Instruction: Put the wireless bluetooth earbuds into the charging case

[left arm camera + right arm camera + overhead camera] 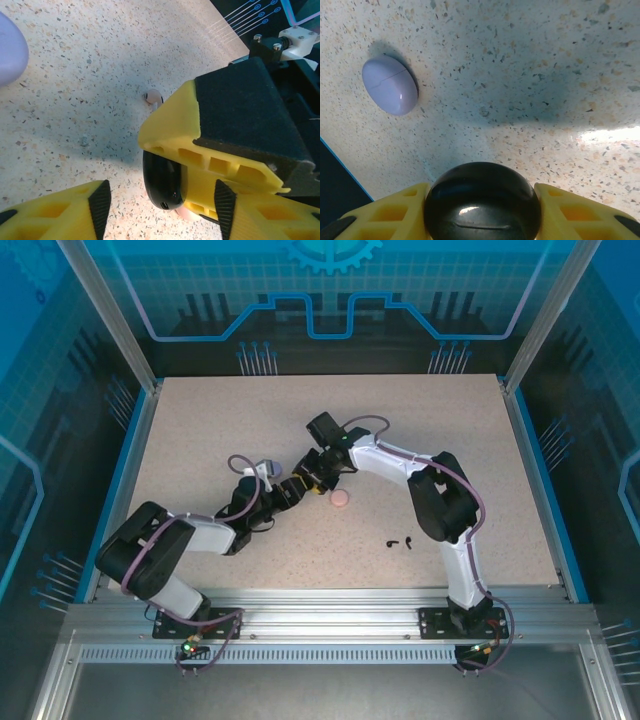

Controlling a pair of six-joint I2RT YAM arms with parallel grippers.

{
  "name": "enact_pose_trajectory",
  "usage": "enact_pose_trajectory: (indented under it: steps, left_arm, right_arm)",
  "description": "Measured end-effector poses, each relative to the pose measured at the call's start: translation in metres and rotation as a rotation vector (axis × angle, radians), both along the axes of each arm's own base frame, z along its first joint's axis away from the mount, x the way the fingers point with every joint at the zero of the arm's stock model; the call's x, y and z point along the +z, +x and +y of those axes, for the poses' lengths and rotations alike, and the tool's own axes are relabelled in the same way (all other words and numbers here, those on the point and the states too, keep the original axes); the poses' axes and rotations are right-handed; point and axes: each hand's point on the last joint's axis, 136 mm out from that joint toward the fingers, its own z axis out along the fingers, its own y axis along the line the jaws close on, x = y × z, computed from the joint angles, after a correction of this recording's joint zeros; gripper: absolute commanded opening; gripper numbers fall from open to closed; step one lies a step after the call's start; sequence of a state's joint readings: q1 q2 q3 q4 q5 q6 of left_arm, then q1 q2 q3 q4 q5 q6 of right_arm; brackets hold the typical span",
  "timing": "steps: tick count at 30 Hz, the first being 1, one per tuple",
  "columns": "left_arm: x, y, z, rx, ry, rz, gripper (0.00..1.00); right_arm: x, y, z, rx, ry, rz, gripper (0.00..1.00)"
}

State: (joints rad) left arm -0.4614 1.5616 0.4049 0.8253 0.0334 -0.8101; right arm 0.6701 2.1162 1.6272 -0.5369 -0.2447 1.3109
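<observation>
Black case [482, 197] is clamped in the right claw [482, 215]; left claw [160, 202], half-open and empty, is set astride it; black earbuds [400, 541] lie near-right.

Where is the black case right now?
The black case is squeezed in the right gripper near the table's middle; in the right wrist view the purple case lies upper left of it.

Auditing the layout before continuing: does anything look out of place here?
Yes: two black earbuds lie loose on the table, apart from the black case, which the right tool grips, seemingly closed.
</observation>
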Motion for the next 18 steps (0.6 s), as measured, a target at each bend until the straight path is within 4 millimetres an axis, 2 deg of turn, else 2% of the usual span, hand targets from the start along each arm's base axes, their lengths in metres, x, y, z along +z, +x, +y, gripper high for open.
enact_pose_trajectory:
  steps: [13, 18]
  left_arm:
    - [-0.015, 0.006, -0.005, 0.001, 0.004, 0.008, 0.58]
    - [-0.014, 0.009, -0.004, 0.023, -0.014, 0.003, 0.52]
  right_arm:
    - [0.001, 0.003, 0.002, -0.011, 0.022, -0.003, 0.44]
    - [0.003, 0.002, 0.005, -0.013, 0.040, 0.003, 0.44]
